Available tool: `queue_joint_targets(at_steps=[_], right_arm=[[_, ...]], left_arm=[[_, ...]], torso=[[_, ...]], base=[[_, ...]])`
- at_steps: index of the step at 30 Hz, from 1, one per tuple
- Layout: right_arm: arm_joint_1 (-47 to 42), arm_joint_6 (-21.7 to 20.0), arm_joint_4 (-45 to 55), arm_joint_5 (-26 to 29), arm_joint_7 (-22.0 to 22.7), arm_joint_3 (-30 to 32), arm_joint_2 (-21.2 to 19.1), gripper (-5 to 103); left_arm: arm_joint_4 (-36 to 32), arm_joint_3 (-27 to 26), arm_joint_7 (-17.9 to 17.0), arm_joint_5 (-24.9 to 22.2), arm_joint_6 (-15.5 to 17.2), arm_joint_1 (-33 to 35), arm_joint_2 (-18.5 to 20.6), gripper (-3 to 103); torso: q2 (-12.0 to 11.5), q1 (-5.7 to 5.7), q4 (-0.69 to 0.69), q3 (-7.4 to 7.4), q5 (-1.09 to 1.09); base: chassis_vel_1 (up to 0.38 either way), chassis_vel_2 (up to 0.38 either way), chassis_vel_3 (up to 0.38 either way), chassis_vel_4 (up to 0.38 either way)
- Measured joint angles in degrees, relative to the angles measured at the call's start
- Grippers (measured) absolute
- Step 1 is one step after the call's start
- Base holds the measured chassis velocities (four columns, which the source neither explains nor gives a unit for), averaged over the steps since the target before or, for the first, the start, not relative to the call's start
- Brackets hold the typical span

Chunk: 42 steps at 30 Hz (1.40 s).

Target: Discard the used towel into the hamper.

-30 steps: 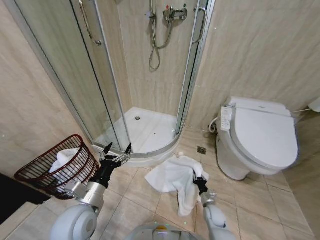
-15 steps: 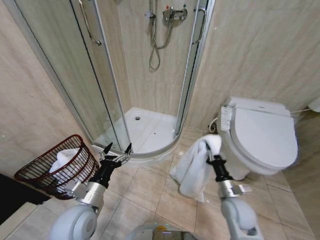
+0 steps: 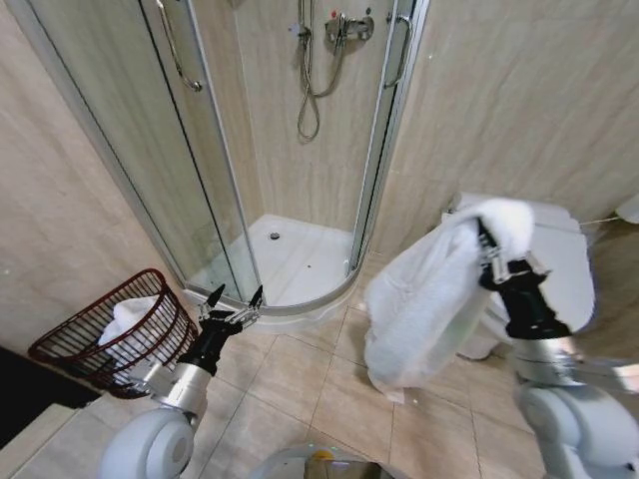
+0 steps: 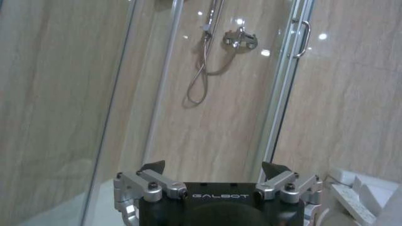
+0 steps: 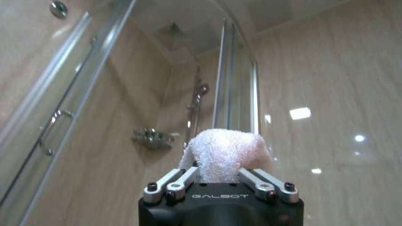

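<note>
Fingers of my right gripper (image 3: 486, 246) are clamped on the towel (image 3: 424, 299), hanging lengthwise over the floor before the toilet (image 3: 559, 264). Hamper (image 3: 115, 334) lies far left, beside my idle, spread-fingered left gripper (image 3: 232, 296).

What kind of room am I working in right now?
A bathroom, likely in a home or hotel: a glass-doored corner shower with a hose and mixer valve, a toilet beside it, and tiled floor.
</note>
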Motion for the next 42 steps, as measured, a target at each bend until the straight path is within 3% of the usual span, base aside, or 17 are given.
queue_joint_targets(at_steps=[5,17,27,30,42], right_arm=[[0.85,-0.24,-1.87,1.75,-0.20,1.43,-0.63,12],[5.22,-1.54,-0.37,8.53,1.52,5.04,-4.32,12],[9.98,0.42,-4.57,11.30,2.02,6.35,-8.70,12],[11.24,3.32,-6.41,10.68,2.79,7.47,-10.75,12],[11.86,4.99,-6.50,12.19,5.05,10.01,-13.02,12]], left_arm=[[0.00,0.00,0.00,0.00,0.00,0.00,0.00,100],[0.00,0.00,0.00,0.00,0.00,0.00,0.00,100],[0.00,0.00,0.00,0.00,0.00,0.00,0.00,100],[0.00,0.00,0.00,0.00,0.00,0.00,0.00,100],[0.00,0.00,0.00,0.00,0.00,0.00,0.00,100]], torso=[[1.05,0.41,-0.02,0.67,0.07],[4.00,1.38,-0.02,2.59,0.03],[6.25,2.24,-0.01,4.00,0.03],[7.23,2.60,-0.01,4.62,0.03],[9.90,3.69,-0.01,6.19,0.04]], base=[[0.000,0.000,0.000,0.000],[0.000,0.000,0.000,0.000],[0.000,0.000,0.000,0.000],[0.000,0.000,0.000,0.000],[0.000,0.000,0.000,0.000]])
